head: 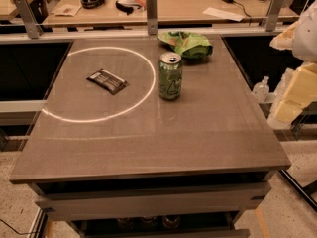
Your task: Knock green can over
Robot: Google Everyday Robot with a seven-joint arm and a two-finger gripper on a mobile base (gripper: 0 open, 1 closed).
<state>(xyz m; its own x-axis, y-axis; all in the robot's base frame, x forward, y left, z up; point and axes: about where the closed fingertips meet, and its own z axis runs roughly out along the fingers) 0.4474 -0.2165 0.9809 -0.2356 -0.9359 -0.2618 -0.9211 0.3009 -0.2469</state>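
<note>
near the middle of the worktop point(208, 133), a little toward its far side, the green can point(170, 77) stands upright with its silver top and pull tab showing. it sits just outside the right edge of a thin white ring point(111, 47) marked on the surface. inside that ring, to the can's left and apart from it, a dark flat wrapper point(107, 81) lies on the surface. behind the can, near the far edge, a crumpled green snack bag point(187, 42) rests, not touching it. off the right side of the worktop, at the edge of the view, the cream-coloured gripper point(296, 93) hangs well apart from the can; whether it is spread or closed is not clear. a small clear bottle point(261, 89) stands low beside it.
</note>
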